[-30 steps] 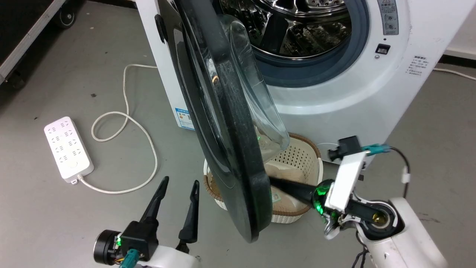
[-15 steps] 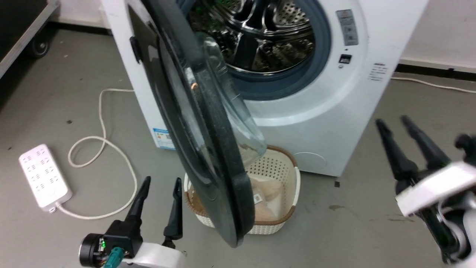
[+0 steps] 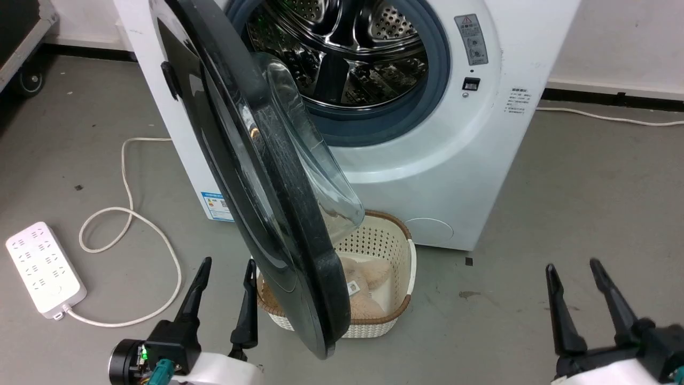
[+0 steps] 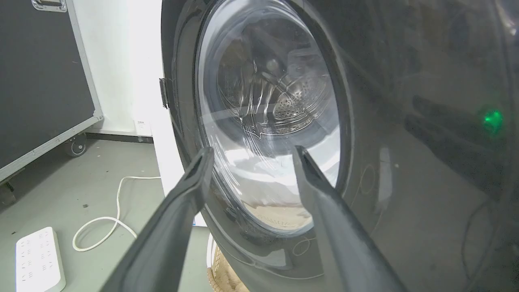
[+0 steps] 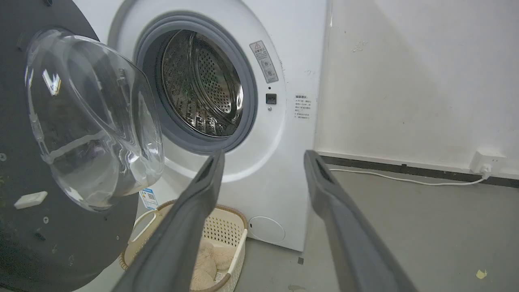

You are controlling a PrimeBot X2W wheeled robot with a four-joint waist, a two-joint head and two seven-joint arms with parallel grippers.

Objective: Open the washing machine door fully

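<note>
Since the washing machine door stands swung out from the hinge on my left, the head cam sees it nearly edge-on, its lower rim over the basket on the floor in front of the washing machine. The left wrist cam gets the glossy outer face. The right wrist cam gets the inside, with the glass bowl bulging out beside the steel drum. Something beige and lumpy sits in the basket, cloth maybe, hard to tell.

My left gripper is near the door's outer face, fingers spread, holding nothing. My right gripper is well apart on the other side, also spread and empty. A power strip lies on the floor off to my left.
</note>
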